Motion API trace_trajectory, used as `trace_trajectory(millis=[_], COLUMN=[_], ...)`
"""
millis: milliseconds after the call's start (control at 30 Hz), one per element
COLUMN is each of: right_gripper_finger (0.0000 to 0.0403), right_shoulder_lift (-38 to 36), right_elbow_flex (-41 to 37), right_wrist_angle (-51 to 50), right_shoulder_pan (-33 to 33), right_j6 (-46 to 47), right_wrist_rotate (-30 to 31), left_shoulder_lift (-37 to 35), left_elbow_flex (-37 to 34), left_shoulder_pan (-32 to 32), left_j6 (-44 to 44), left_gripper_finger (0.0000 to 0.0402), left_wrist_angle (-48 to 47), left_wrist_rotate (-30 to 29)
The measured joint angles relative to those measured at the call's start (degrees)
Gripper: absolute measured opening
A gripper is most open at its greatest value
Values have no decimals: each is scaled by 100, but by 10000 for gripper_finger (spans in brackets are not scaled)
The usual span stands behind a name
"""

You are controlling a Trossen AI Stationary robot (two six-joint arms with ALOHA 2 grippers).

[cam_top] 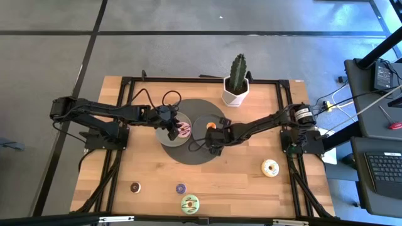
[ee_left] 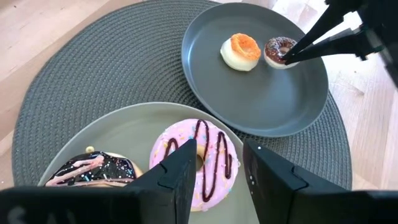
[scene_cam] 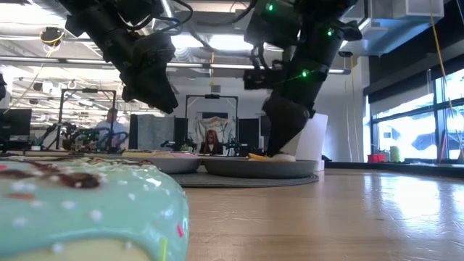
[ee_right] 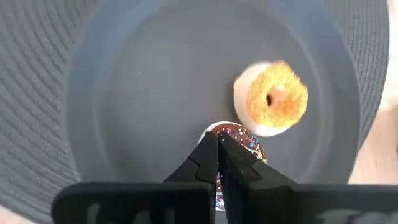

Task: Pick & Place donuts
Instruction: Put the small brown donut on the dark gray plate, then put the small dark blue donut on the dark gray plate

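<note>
Two plates are sitting on the round mat: over the left plate (ee_left: 124, 134) the left gripper (ee_left: 217, 177) is hovering, fingers parted, above a pink donut (ee_left: 202, 162) beside a dark-iced one (ee_left: 93, 169); on the right plate (ee_right: 155, 93) the right gripper (ee_right: 217, 155), fingers clenched, is touching a brown mini donut (ee_right: 245, 142) near an orange one (ee_right: 273, 96).

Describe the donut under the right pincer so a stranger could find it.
Start at the round woven mat mid-table, then the darker plate on it, nearer the cactus. Two mini donuts lie there; it is the brown sprinkled one, pinched by the right pincer, beside the orange one.
</note>
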Motion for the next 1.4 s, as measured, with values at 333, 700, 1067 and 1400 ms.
trace_trajectory(millis=[333,700,1067,1400], right_gripper_finger=[9,112,140,123], right_shoulder_lift=[86,-41,-1076,-1204], right_elbow_flex=[-2,20,87,57], right_wrist_angle=[-4,-88,-1341,-1351], right_shoulder_pan=[0,-2,428,880], right_j6=[-109,167,455,-773], right_wrist_rotate=[81,245,-1075,-814], left_shoulder_lift=[0,0,0,40], left_elbow_flex=[0,0,0,1], left_shoulder_pan=[0,0,0,-1025], left_j6=[0,0,4,1664], left_gripper_finger=[127,127,127,127], left_wrist_angle=[0,0,0,1516], left_wrist_rotate=[-1,0,168,2125])
